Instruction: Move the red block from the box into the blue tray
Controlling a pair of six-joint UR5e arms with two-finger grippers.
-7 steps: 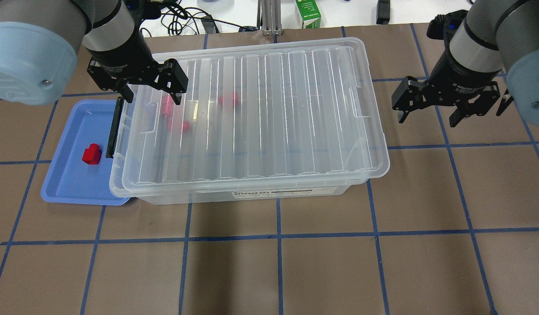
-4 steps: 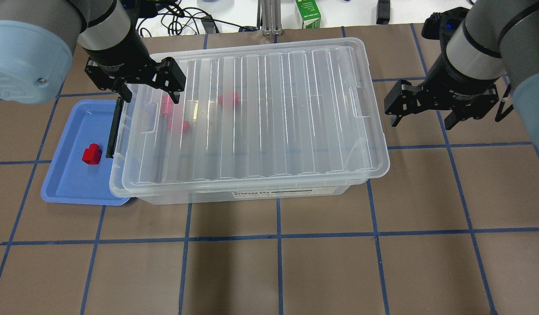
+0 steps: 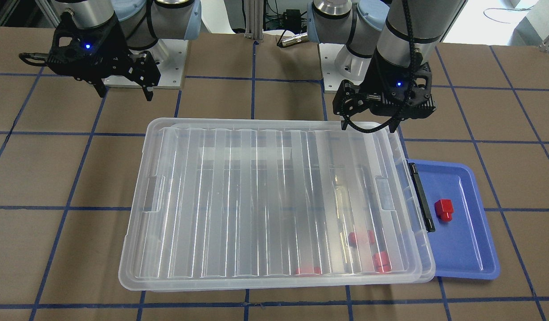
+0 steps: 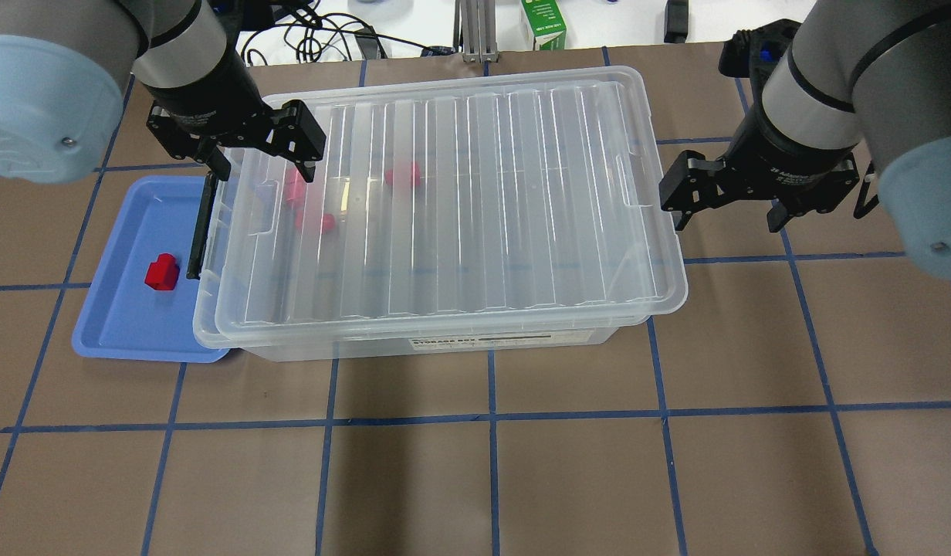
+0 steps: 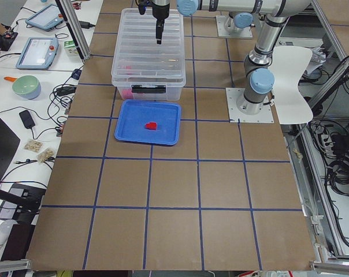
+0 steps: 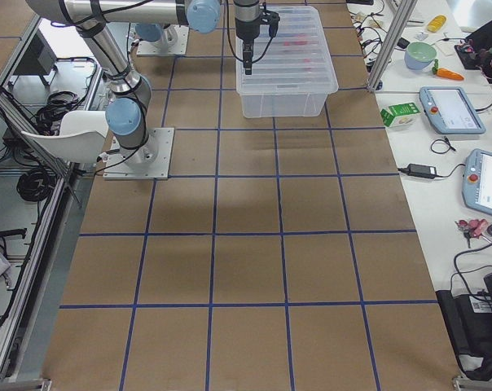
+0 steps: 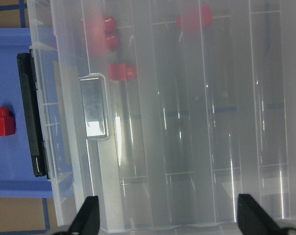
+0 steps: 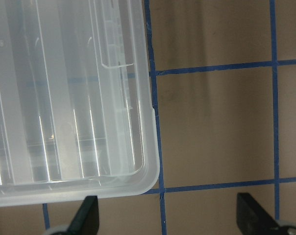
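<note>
The clear box (image 4: 445, 208) lies mid-table with its ribbed lid on, and it also shows in the front view (image 3: 256, 200). Three red blocks (image 4: 402, 176) show blurred through the lid near its left end. Another red block (image 4: 162, 272) lies in the blue tray (image 4: 120, 309), which sits against the latch end of the box. My left gripper (image 4: 263, 166) is open and empty, above the box's far left corner. My right gripper (image 4: 728, 222) is open and empty, above the table just past the box's right end.
The black latch bar (image 4: 201, 224) hangs over the tray's edge. A green carton (image 4: 543, 23), cables (image 4: 313, 35) and a metal post (image 4: 475, 31) stand beyond the far edge. Brown table with blue grid lines lies in front of the box.
My right gripper has moved left, closer to the box's right end. My left gripper has not moved. Both stay open; the blocks, lid and tray have not moved.
</note>
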